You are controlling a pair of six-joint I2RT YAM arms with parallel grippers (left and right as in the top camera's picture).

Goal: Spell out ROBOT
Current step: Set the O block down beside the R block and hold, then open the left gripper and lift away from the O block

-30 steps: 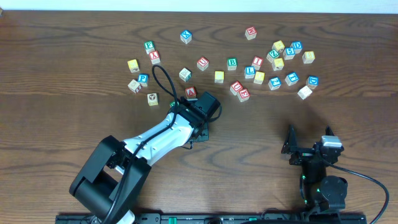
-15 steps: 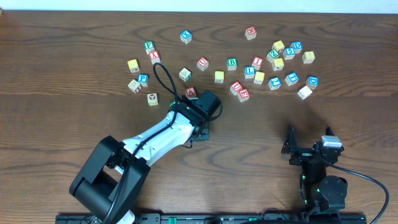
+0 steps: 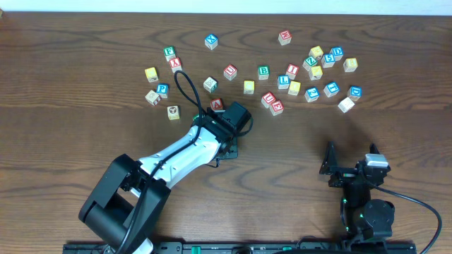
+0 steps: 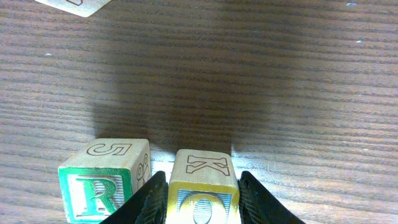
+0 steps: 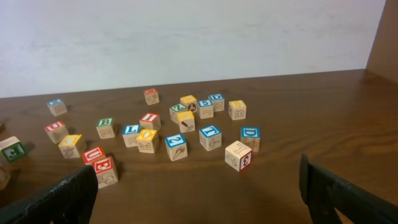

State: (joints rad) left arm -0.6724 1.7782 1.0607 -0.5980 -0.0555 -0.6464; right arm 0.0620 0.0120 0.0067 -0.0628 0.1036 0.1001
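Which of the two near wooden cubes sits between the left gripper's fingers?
The pale yellow wooden O cube, clamped by the left gripper; the green wooden R cube stands free beside it.

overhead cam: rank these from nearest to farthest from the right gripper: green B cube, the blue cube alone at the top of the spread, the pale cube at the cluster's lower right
1. pale cube: right end of the cluster, almost straight ahead of the right gripper.
2. green B cube: middle of the spread, farther back and toward the left arm's side.
3. blue cube: alone near the table's far edge, well to the left.
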